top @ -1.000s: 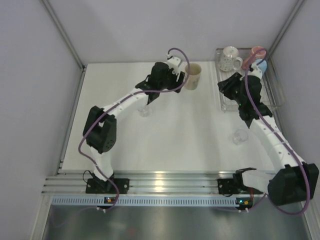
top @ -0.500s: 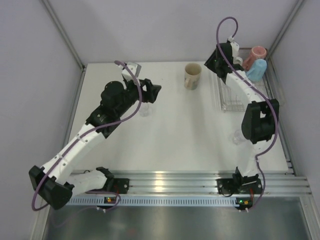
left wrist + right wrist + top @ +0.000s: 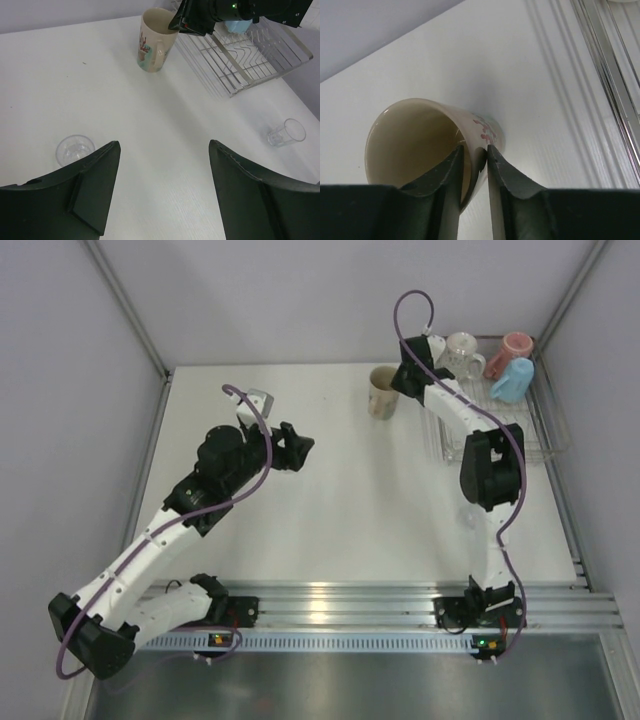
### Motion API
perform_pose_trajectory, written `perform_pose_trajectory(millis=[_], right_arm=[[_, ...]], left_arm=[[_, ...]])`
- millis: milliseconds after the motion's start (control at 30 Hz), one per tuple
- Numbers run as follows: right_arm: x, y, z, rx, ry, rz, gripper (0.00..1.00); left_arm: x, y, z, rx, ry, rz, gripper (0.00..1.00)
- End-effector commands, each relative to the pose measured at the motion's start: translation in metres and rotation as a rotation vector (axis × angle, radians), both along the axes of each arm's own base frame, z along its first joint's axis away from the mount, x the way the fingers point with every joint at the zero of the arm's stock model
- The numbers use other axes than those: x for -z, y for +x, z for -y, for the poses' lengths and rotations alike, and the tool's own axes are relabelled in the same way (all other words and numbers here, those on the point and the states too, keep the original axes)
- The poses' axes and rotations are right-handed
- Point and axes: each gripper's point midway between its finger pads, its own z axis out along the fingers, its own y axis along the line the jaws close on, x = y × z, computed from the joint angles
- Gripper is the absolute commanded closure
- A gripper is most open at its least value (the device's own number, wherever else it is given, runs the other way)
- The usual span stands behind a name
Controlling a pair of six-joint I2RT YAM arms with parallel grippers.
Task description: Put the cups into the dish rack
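Note:
A cream patterned cup stands upright on the table just left of the dish rack. My right gripper is shut on its rim: in the right wrist view one finger is inside the cup and the other outside, at the gripper. Three cups sit at the back of the rack: white patterned, pinkish-red and light blue. My left gripper hangs open over bare table, well left of the cream cup.
A clear glass stands on the table beside my left finger. Another glass stands in front of the rack. Grey walls close the table at the back and both sides.
My left arm drew back from the cream cup toward the left. My right arm swung from the rack over to the cream cup, and its jaws closed on the rim.

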Motion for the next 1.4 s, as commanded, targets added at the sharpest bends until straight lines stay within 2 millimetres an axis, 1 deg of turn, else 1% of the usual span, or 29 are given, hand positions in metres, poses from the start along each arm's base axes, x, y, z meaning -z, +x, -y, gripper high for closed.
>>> perform_pose_trajectory(millis=[0, 33, 100, 133, 200, 233, 267, 300, 333, 367, 400, 433, 467, 500, 533, 567, 600, 633, 667, 700, 733, 767, 800, 900, 1000, 1033, 1200, 1267, 1367], right_arm=[[-0.028, 0.005, -0.009, -0.01, -0.035, 0.053, 0.75], [-0.029, 0.003, -0.01, -0.015, -0.041, 0.05, 0.86], [-0.036, -0.002, -0.012, -0.016, -0.046, 0.058, 0.99], [-0.039, -0.005, -0.013, -0.02, -0.043, 0.061, 1.0], [-0.052, -0.017, -0.016, -0.028, -0.035, 0.074, 1.0], [-0.045, -0.025, -0.016, -0.029, -0.038, 0.058, 1.0], [-0.063, -0.035, -0.021, -0.037, -0.025, 0.089, 1.0], [-0.066, -0.041, -0.021, -0.034, -0.029, 0.095, 1.0], [-0.055, -0.053, -0.023, -0.043, -0.038, 0.069, 1.0], [-0.071, -0.064, -0.031, -0.06, -0.02, 0.1, 1.0], [-0.072, -0.072, -0.034, -0.067, -0.015, 0.103, 1.0], [-0.055, -0.086, -0.035, -0.075, -0.027, 0.074, 1.0], [-0.069, -0.098, -0.044, -0.096, -0.016, 0.108, 1.0], [-0.07, -0.104, -0.046, -0.094, -0.015, 0.123, 1.0], [-0.058, -0.12, -0.055, -0.12, -0.027, 0.101, 1.0], [-0.066, -0.129, -0.057, -0.124, -0.021, 0.12, 1.0], [-0.068, -0.135, -0.061, -0.129, -0.014, 0.131, 1.0], [-0.057, -0.148, -0.07, -0.15, -0.009, 0.111, 1.0], [-0.063, -0.155, -0.073, -0.16, 0.009, 0.123, 1.0], [-0.063, -0.16, -0.075, -0.16, 0.015, 0.126, 1.0], [-0.056, -0.169, -0.079, -0.169, 0.022, 0.115, 1.0], [-0.062, -0.174, -0.08, -0.167, 0.031, 0.131, 1.0], [-0.062, -0.178, -0.081, -0.17, 0.037, 0.132, 1.0], [-0.063, -0.189, -0.087, -0.174, 0.047, 0.143, 1.0], [-0.065, -0.195, -0.095, -0.191, 0.056, 0.149, 1.0], [-0.065, -0.198, -0.098, -0.197, 0.058, 0.148, 1.0], [-0.063, -0.201, -0.103, -0.18, 0.059, 0.155, 1.0], [-0.065, -0.2, -0.107, -0.171, 0.049, 0.168, 1.0], [-0.065, -0.201, -0.115, -0.184, 0.05, 0.164, 1.0]], left_arm=[[-0.005, 0.001, -0.002, -0.018, -0.016, 0.014, 0.23], [-0.003, 0.003, -0.002, -0.019, -0.012, 0.011, 0.23], [0.005, 0.01, 0.001, -0.026, 0.01, -0.007, 0.23], [0.004, 0.013, 0.003, -0.029, 0.011, -0.008, 0.23], [0.009, 0.02, 0.006, -0.035, 0.033, -0.026, 0.25], [0.016, 0.03, 0.009, -0.05, 0.053, -0.052, 0.25], [0.017, 0.034, 0.012, -0.056, 0.049, -0.068, 0.26], [0.019, 0.038, 0.015, -0.058, 0.051, -0.081, 0.27], [0.024, 0.046, 0.023, -0.047, 0.06, -0.106, 0.28], [0.025, 0.049, 0.027, -0.048, 0.049, -0.123, 0.29], [0.029, 0.052, 0.031, -0.042, 0.049, -0.145, 0.3], [0.029, 0.054, 0.038, -0.022, 0.04, -0.156, 0.3], [0.034, 0.06, 0.044, -0.023, 0.032, -0.183, 0.31], [0.036, 0.064, 0.047, -0.025, 0.027, -0.192, 0.31], [0.037, 0.066, 0.05, -0.028, 0.018, -0.204, 0.33], [0.04, 0.073, 0.055, -0.029, 0.02, -0.215, 0.33], [0.04, 0.071, 0.061, 0.003, 0.01, -0.228, 0.34], [0.043, 0.074, 0.064, 0.004, 0.005, -0.241, 0.34], [0.048, 0.077, 0.069, 0.011, 0.005, -0.257, 0.34], [0.051, 0.079, 0.071, 0.012, 0.006, -0.268, 0.35], [0.054, 0.08, 0.072, 0.007, -0.002, -0.282, 0.37], [0.06, 0.08, 0.073, 0.003, -0.002, -0.3, 0.37], [0.071, 0.079, 0.072, -0.006, 0.003, -0.331, 0.37], [0.09, 0.074, 0.072, -0.025, -0.015, -0.398, 0.38], [0.099, 0.074, 0.073, -0.031, -0.02, -0.427, 0.38], [0.107, 0.075, 0.075, -0.032, -0.009, -0.447, 0.38], [0.129, 0.074, 0.082, -0.016, 0.004, -0.511, 0.41], [0.145, 0.073, 0.082, -0.031, 0.014, -0.549, 0.41], [0.157, 0.073, 0.087, -0.024, 0.026, -0.578, 0.42]])
